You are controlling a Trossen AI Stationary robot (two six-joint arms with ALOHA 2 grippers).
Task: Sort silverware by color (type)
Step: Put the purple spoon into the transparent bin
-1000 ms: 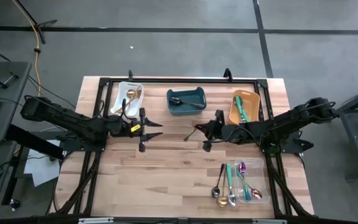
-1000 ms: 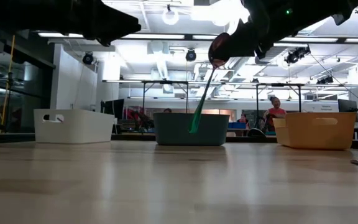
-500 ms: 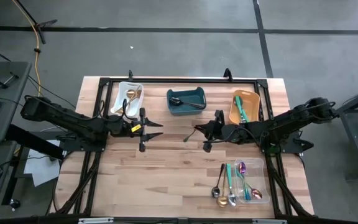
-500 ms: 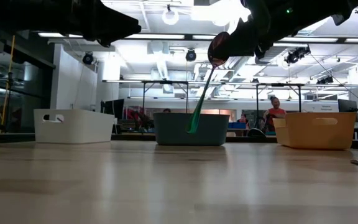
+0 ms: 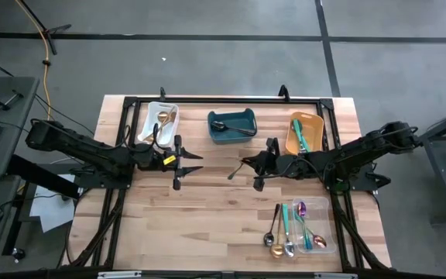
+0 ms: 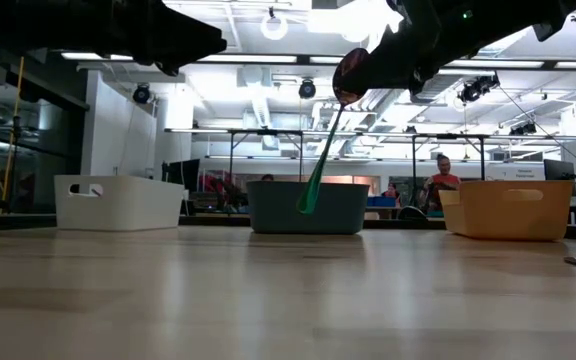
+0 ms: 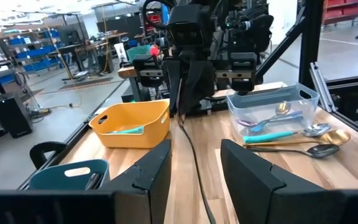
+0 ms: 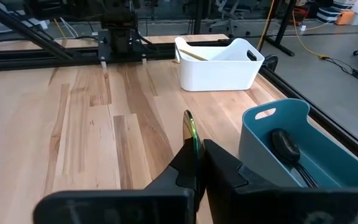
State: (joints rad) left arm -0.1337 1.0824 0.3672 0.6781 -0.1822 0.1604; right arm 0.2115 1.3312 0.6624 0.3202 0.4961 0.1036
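1. Four bins stand on the wooden bench (image 5: 207, 209): the white bin (image 5: 159, 122) far left, the teal bin (image 5: 231, 126) far centre, the orange bin (image 5: 304, 133) far right, and the clear bin (image 5: 304, 225) near right with most of the unsorted silverware (image 5: 293, 232).
2. Beyond the bench, the low view shows a bright workshop with ceiling lights, other tables and a person far off on the right.
3. Both arms hang above the middle of the bench. The left end effector (image 5: 188, 161) waits with its fingers apart and nothing between them.
4. The right end effector (image 5: 254, 164) is closed on an iridescent metal spoon (image 6: 320, 160), gripping near the bowl so the handle hangs tilted downward, clear of the surface.
5. Judging by colour, this spoon matches the iridescent one in the clear bin, not the teal-handled piece already in the orange bin. The carry should stay high enough for the dangling handle to pass a bin's rim, and release should come only once the handle is inside.
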